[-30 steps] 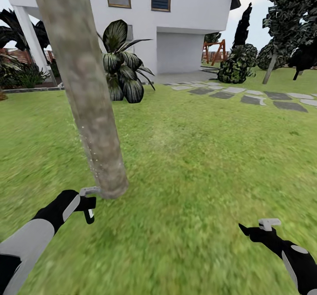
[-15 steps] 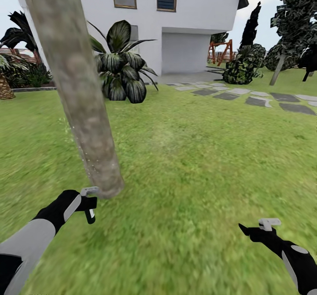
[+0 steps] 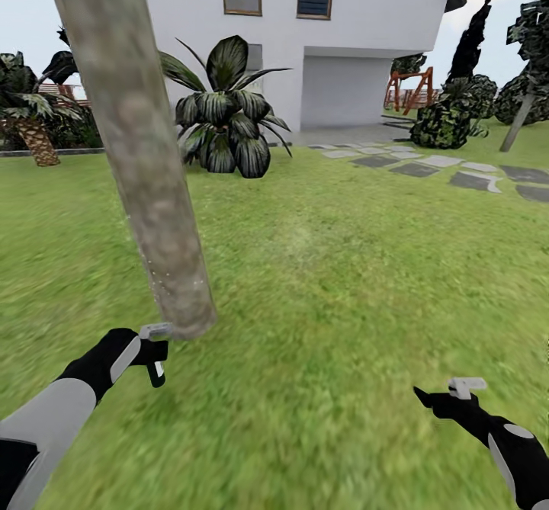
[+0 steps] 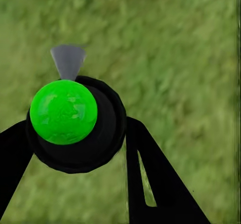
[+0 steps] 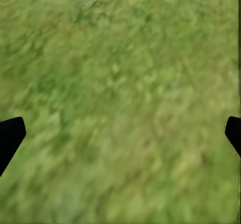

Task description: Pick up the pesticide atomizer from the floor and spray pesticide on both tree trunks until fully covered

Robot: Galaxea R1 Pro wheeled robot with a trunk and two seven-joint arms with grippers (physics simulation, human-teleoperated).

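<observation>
A thick mottled grey-brown tree trunk (image 3: 149,167) leans up to the left from the lawn (image 3: 335,281), its lower left side dotted with tiny white specks. Just left of its base, my left gripper (image 3: 155,354) is shut on the pesticide atomizer (image 3: 156,333), and the gripper's own grey piece almost touches the bark. The left wrist view looks down on the black bottle with its green spot (image 4: 64,112) between two black fingers (image 4: 160,194). My right gripper (image 3: 441,397) hangs open over bare grass, holding nothing. The second tree's thin trunk (image 3: 520,120) stands far off at the right.
A white house (image 3: 358,45) stands behind, with a broad-leaved bush (image 3: 229,117) before it. There is a short palm (image 3: 34,140) at far left. Grey stepping stones (image 3: 457,178), dark shrubs (image 3: 450,113) and an orange frame (image 3: 409,89) lie back right.
The whole picture has slid to the right, so the camera has turned left and the palm has come into view. Both arms and the atomizer keep the same pose.
</observation>
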